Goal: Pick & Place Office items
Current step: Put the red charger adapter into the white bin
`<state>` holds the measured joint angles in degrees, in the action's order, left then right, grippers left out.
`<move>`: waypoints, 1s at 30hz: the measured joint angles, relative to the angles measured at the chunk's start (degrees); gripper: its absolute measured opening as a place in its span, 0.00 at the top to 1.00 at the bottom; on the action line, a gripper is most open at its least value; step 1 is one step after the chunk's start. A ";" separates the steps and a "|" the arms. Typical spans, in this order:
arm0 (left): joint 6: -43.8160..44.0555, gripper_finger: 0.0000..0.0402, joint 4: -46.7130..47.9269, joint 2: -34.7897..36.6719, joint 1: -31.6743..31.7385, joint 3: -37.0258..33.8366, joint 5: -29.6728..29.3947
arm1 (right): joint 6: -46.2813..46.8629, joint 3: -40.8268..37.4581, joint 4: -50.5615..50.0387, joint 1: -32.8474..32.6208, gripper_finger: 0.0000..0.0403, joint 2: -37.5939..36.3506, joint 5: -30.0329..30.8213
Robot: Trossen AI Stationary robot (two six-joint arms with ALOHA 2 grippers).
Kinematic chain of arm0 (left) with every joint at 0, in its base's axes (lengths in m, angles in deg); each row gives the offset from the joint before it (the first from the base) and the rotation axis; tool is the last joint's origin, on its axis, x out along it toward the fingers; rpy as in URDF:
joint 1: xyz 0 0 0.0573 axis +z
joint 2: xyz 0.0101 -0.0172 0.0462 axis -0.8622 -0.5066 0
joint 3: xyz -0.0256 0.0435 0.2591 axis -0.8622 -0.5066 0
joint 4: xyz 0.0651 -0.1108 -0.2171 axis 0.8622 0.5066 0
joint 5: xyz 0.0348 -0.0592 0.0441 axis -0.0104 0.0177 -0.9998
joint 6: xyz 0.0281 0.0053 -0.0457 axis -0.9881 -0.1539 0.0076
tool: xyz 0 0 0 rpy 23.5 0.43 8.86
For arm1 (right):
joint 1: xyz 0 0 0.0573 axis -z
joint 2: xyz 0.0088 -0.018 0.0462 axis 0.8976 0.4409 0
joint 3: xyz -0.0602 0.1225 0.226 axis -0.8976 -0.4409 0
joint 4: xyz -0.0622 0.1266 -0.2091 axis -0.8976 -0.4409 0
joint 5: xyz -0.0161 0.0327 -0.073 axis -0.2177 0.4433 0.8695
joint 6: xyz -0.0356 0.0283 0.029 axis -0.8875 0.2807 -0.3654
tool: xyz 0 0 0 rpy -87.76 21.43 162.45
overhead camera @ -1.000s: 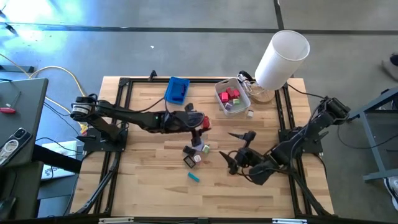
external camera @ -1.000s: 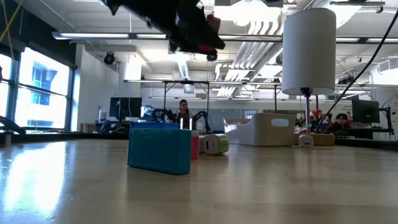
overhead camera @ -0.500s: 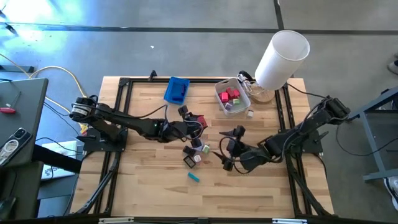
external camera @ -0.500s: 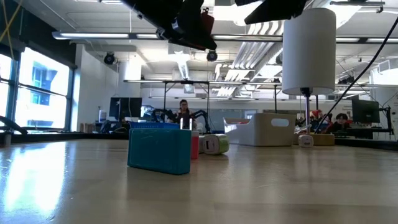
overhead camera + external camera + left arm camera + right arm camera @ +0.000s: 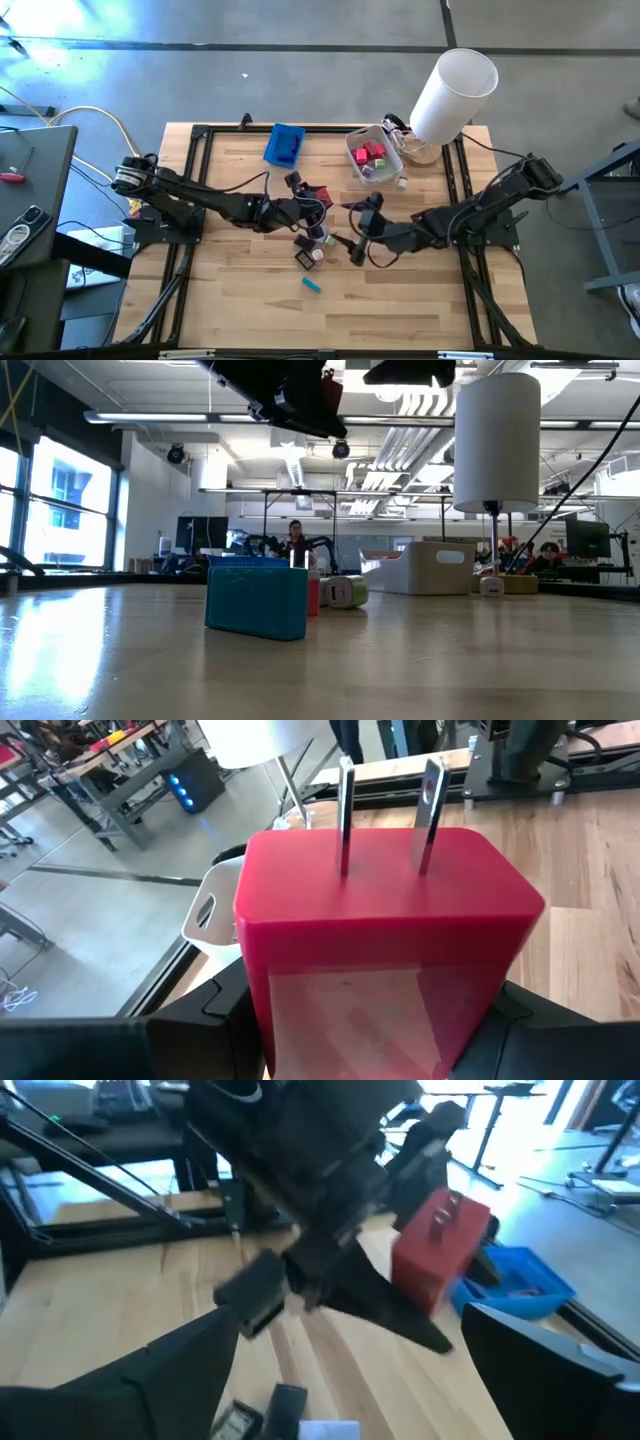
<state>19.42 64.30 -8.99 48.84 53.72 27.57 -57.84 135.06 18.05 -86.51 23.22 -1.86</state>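
My left gripper (image 5: 318,196) hangs over the middle of the table, shut on a red plug block (image 5: 385,930) with two metal prongs (image 5: 345,815). It also shows high in the low view as the red block (image 5: 331,390). My right gripper (image 5: 353,232) stands open just to its right, also above the table, with nothing between its fingers (image 5: 150,1380). It faces the red block (image 5: 438,1245). Below them a cluster of small office items (image 5: 315,246) rests on the wood, and a teal piece (image 5: 312,285) lies nearer the front edge. My left gripper pinches the red plug block by two opposite sides (image 5: 262,1005) between its two fingers (image 5: 200,1020). The fingers come roughly level from the table's left. The prongs point away from the gripper. The block is lifted clear of the table.
A blue tray (image 5: 285,145) sits at the far edge and a translucent bin (image 5: 387,160) holding red and pink pieces sits to its right. A tall white cylinder (image 5: 455,90) stands at the far right corner. A small white piece (image 5: 402,182) lies near the bin.
My right gripper has swung from the near right toward the table's middle and the left gripper, rolling as it went and staying open. My left gripper has turned a little with the red block, which stays lifted at about the same place.
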 joint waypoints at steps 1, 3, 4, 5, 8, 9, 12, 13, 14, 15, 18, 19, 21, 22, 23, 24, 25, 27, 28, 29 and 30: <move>-0.02 0.50 0.00 0.00 0.00 0.00 -0.02 | -0.14 0.00 0.73 0.37 0.08 0.00 -0.49; -0.02 0.50 0.00 0.00 0.02 0.00 0.00 | -0.18 0.00 2.03 1.12 0.08 0.00 -0.54; -0.02 0.50 -0.01 0.00 0.02 0.00 -0.02 | -0.19 0.00 2.55 1.57 0.08 0.00 -0.48; -0.04 0.50 -0.01 0.00 0.03 0.00 -0.02 | -0.23 0.00 2.87 1.96 0.08 0.00 -0.40; -0.08 0.50 -0.02 0.00 0.09 0.00 -0.46 | -0.18 0.00 3.02 3.46 0.08 0.00 -0.38; -0.20 0.50 -0.02 0.00 0.09 0.00 -0.84 | 0.07 0.00 3.02 4.01 0.08 0.00 -0.40; -0.67 0.50 -0.04 0.00 0.22 -0.02 -1.38 | 0.26 0.00 3.40 4.90 0.08 0.00 -0.40; -0.83 0.50 -0.04 0.00 0.33 -0.02 -1.36 | 0.23 0.00 3.85 5.03 0.08 0.00 -0.38; -0.87 0.50 -0.04 0.00 0.45 -0.04 -1.34 | 0.14 0.00 4.35 5.15 0.08 0.00 -0.38; -0.87 0.50 -0.04 0.00 0.48 -0.07 -1.35 | -0.19 0.00 5.02 5.20 0.08 0.00 -0.39; -0.87 0.50 -0.04 0.00 0.48 -0.07 -1.35 | -1.58 0.00 6.44 5.49 0.08 0.00 -0.66; -0.87 0.50 -0.04 -0.02 0.48 -0.07 -1.35 | -1.74 0.00 6.67 5.78 0.08 0.00 -1.16; -1.34 0.50 -0.13 -0.23 0.48 -0.07 -1.33 | -1.67 0.00 6.93 6.57 0.08 0.00 -3.18; -1.63 0.50 -0.41 -0.52 0.48 -0.07 -1.33 | -1.49 0.00 6.91 6.92 0.08 0.00 -4.06; -2.01 0.50 -0.57 -0.81 0.48 -0.07 -1.30 | -1.42 0.00 6.91 7.22 0.08 0.00 -4.94; -2.23 0.50 -0.65 -1.11 0.48 -0.09 -1.28 | -1.33 0.00 6.91 7.45 0.08 0.00 -5.32; -2.32 0.50 -1.12 -1.62 0.48 -0.11 -1.32 | -1.32 0.00 6.91 7.66 0.08 0.00 -5.76; -3.54 0.50 -2.47 -2.70 0.48 -0.09 -1.29 | -1.19 0.00 6.88 8.01 0.08 0.00 -6.10; -4.31 0.50 -2.62 -3.19 0.48 -0.10 -1.31 | -1.08 0.00 6.81 8.07 0.08 0.00 -6.26; -5.00 0.50 -3.50 -3.75 0.48 -0.11 -1.29 | -1.08 0.00 6.67 8.06 0.08 0.00 -6.28; -5.58 0.50 -4.43 -4.12 0.48 -0.11 -1.31 | -1.08 0.00 6.42 8.06 0.08 0.00 -6.29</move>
<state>13.84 59.88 -13.11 49.32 53.61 26.26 -58.92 135.06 24.47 -78.45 23.22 -8.15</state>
